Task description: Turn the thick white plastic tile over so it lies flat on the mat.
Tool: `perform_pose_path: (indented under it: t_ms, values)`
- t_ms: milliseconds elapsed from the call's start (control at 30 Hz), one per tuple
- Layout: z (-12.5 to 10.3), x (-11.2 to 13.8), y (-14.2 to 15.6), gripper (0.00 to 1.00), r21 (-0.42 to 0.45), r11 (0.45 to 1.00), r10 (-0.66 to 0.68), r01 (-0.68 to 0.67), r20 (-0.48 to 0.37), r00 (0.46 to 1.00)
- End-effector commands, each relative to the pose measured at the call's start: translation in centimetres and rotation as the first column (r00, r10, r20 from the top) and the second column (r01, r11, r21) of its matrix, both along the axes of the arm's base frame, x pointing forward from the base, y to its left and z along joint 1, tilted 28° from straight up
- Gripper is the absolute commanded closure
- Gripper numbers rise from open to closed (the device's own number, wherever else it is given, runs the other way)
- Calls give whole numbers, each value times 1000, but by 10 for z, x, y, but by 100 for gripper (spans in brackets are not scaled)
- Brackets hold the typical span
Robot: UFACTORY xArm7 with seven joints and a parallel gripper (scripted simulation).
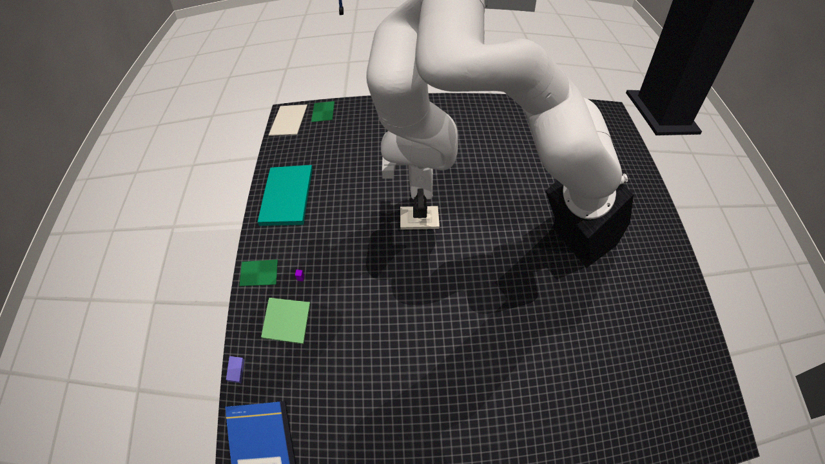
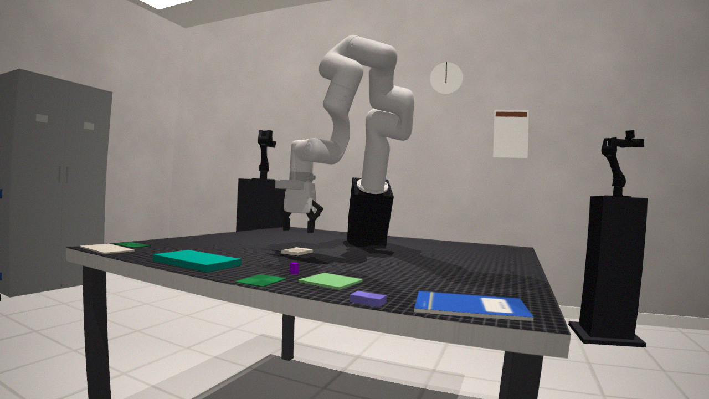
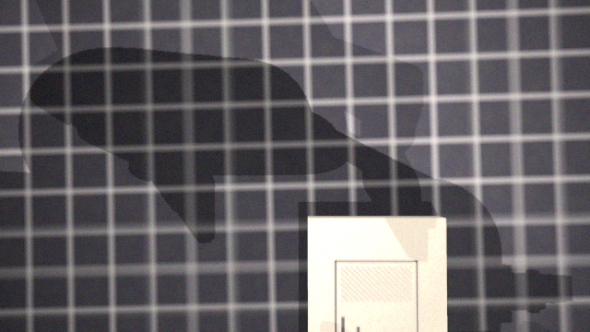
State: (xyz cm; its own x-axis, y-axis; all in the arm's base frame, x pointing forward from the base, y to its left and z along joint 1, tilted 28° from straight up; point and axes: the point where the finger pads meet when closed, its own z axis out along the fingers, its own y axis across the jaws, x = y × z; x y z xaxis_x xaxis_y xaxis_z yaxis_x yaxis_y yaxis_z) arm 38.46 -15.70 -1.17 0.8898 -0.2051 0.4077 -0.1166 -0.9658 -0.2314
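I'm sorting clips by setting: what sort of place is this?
Probably a robot test lab: a white arm mounted on a grid-covered table, small black robot arms on black stands around it, and a grey cabinet.

Three green tiles [image 1: 285,320], one book [image 1: 256,432]

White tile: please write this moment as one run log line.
gripper: open, empty | position: above white tile | tile: flat on mat, not yet turned

Lab: small robot arms on stands [image 2: 614,238], grid mat [image 2: 446,267], grey cabinet [image 2: 49,178].
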Motion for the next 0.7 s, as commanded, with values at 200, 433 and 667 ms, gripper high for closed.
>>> perform_pose_path:
  t_ms: [200,433,667]
  values:
    - [1,0,-1,0,-1,1000,-2,2,1,1000]
    - [-8,-15,2,0,0,1000,-1,1,0,1000]
    - [-19,-37,8,13,0,1000,-1,1,0,1000]
